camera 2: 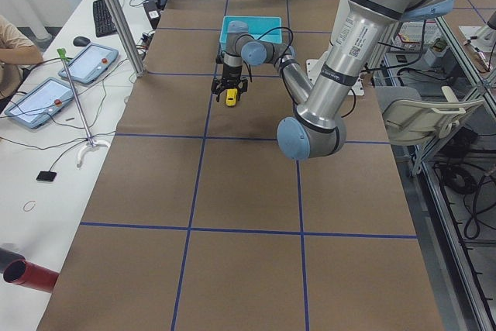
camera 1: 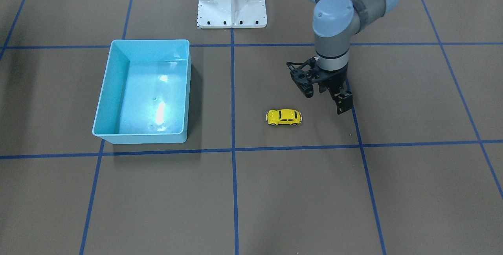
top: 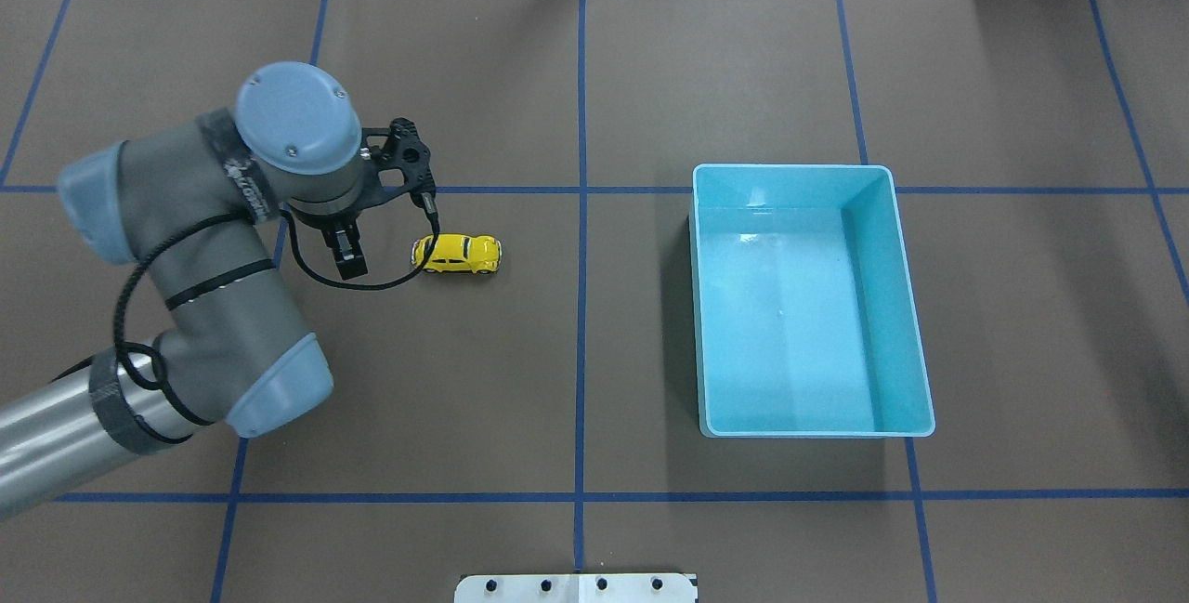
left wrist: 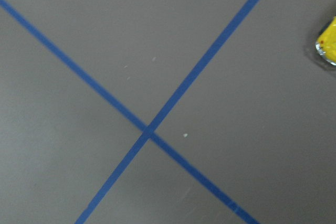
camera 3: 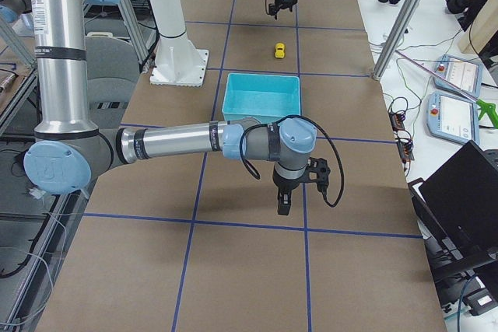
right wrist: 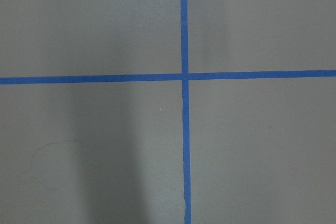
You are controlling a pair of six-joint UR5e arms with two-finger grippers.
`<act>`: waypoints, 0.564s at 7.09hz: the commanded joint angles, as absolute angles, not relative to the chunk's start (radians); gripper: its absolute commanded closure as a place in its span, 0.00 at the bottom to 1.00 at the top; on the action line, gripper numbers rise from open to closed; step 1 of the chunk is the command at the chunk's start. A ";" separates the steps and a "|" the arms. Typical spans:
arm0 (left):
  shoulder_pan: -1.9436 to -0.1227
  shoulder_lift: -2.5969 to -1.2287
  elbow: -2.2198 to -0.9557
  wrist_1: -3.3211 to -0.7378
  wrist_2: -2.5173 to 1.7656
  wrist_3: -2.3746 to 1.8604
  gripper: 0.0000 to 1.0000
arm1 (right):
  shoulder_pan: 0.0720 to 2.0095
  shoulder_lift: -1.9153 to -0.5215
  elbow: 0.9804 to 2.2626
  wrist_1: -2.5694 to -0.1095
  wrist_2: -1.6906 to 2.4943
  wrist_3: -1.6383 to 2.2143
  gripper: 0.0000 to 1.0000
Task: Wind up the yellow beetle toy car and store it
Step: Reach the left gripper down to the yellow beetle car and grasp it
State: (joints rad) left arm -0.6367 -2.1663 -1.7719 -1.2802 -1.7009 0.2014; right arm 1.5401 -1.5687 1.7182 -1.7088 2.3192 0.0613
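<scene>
The yellow beetle toy car [camera 1: 283,116] is standing on its wheels on the table [camera 1: 275,192], well apart from the light-blue bin [camera 1: 114,90], on the bin's side that lies toward the robot's left arm. The left gripper [camera 1: 325,99] is hanging near the car, on the car's side away from the bin. Its jaws are standing apart with nothing between them.

I am judging the car to be light and hard, with a glossy rounded shell that is probably slippery. It is likely also rolling easily on its wheels. The best hold is probably across the two flat door sides, low and between the wheels, not over the curved roof. For winding, it probably needs pressing down while it is drawn backward.

The front-facing view is showing the open jaws clearly, while in the overhead view the wrist is covering most of them. The left wrist camera is catching only a yellow corner of the car [left wrist: 328,43] at its right edge, so the gripper is not yet lined up over it. Only the exterior right view is showing the right gripper [camera 3: 284,192], which is hanging on the bin's side away from the car. It is open. Its own wrist camera is showing just blue tape lines [right wrist: 184,75].
</scene>
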 commanded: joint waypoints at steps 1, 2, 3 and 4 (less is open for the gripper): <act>-0.614 -2.287 -1.714 -1.162 -1.680 0.417 0.00 | 1.540 -1.574 1.721 -1.709 2.318 0.061 0.00; -0.615 -2.351 -1.618 -1.129 -1.728 0.498 0.00 | 1.540 -1.574 1.721 -1.707 2.312 0.063 0.00; -0.612 -2.411 -1.517 -1.127 -1.797 0.502 0.00 | 1.540 -1.575 1.723 -1.707 2.312 0.063 0.00; -0.611 -2.457 -1.434 -1.143 -1.805 0.529 0.00 | 1.540 -1.577 1.721 -1.707 2.310 0.064 0.00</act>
